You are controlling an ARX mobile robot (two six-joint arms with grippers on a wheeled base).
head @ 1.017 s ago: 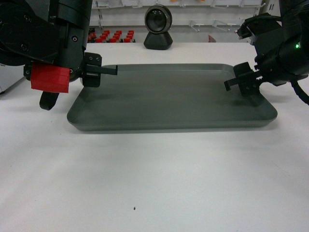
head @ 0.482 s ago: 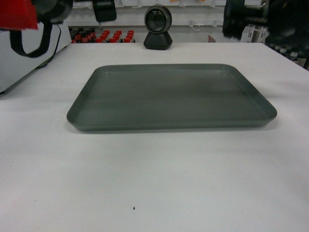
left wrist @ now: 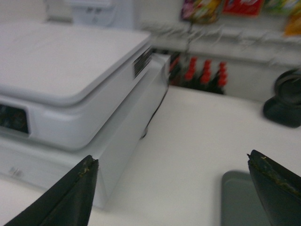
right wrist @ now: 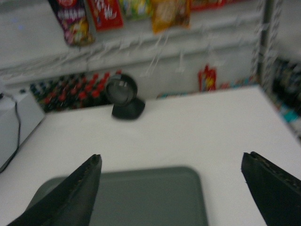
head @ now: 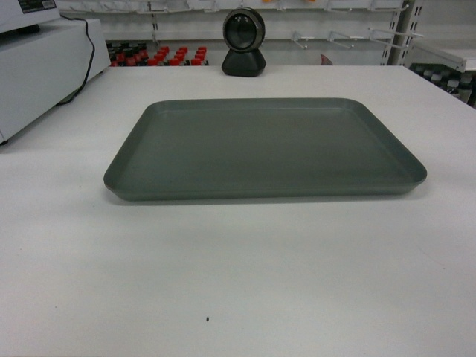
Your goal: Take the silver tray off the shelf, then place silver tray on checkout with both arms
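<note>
Silver tray (head: 264, 149) flat on checkout (head: 245, 268), left hand (left wrist: 171, 188), right hand (right wrist: 171, 188) spread wide above, apart.

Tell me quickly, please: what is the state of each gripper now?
Left gripper: open, fingers wide apart, holding nothing.
Right gripper: open, holding nothing, above the silver tray lying on the checkout.

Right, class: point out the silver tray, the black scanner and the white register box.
silver tray (head: 264, 149), head view, middle of its flat floor.
black scanner (head: 244, 33), head view, its round head.
white register box (head: 44, 67), head view, its side wall.
</note>
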